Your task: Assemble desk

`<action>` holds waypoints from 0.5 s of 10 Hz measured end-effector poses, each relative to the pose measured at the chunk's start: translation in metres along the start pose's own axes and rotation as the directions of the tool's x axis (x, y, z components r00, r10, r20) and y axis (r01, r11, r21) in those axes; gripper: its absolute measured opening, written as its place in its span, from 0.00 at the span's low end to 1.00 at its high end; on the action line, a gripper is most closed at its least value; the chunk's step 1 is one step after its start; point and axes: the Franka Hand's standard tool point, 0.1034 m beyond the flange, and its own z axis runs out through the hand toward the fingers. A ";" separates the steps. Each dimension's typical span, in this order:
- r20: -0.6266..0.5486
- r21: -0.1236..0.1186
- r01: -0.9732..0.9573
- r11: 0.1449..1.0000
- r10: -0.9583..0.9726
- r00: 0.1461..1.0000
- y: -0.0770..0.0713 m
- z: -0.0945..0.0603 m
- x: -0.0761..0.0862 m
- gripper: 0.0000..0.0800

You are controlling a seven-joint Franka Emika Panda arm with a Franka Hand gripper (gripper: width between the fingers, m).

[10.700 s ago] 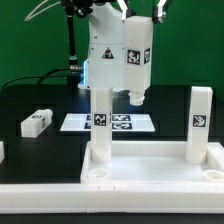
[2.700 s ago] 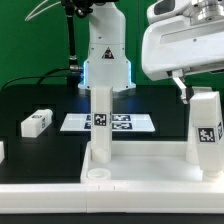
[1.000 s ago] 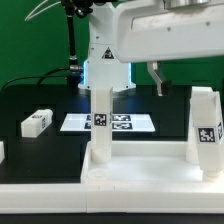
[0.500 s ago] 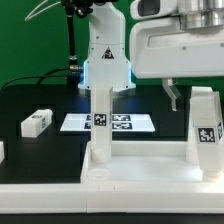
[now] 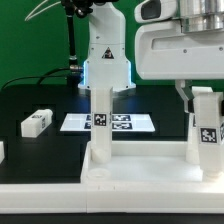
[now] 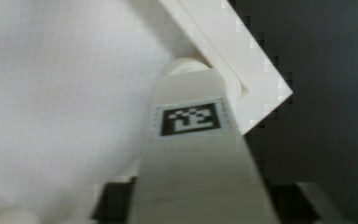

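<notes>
The white desk tabletop [image 5: 140, 170] lies at the front with its rim up. Three white tagged legs stand upright in it: one [image 5: 100, 120] at the middle and two [image 5: 205, 135] at the exterior view's right. My gripper [image 5: 203, 95] is over the top of the nearer right leg, with one finger [image 5: 185, 92] showing just beside it. In the wrist view the right leg [image 6: 194, 170] runs between my dark fingers [image 6: 115, 200], with the gripper [image 6: 202, 205] straddling it and slightly apart from it. The tabletop [image 6: 51, 100] lies below.
A loose white leg [image 5: 37, 122] lies on the black table at the exterior view's left. Another white part [image 5: 2, 150] pokes in at the left edge. The marker board [image 5: 125, 123] lies behind the tabletop. The robot base [image 5: 105, 60] stands at the back.
My gripper left the right leg, rose and swung toward the exterior view's left. It has since moved back right and come down over the right leg's top.
</notes>
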 end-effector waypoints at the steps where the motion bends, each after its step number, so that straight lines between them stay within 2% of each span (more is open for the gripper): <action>1: 0.000 0.000 -0.080 0.997 0.080 0.997 0.000 0.000 0.000 0.36; 3: 0.001 -0.001 -0.180 0.984 0.180 0.984 0.000 0.000 0.000 0.36; 4: 0.002 -0.003 -0.360 0.933 0.360 0.933 -0.001 0.001 -0.002 0.36; 5: 0.002 -0.003 -0.456 0.890 0.456 0.890 -0.002 0.001 -0.004 0.36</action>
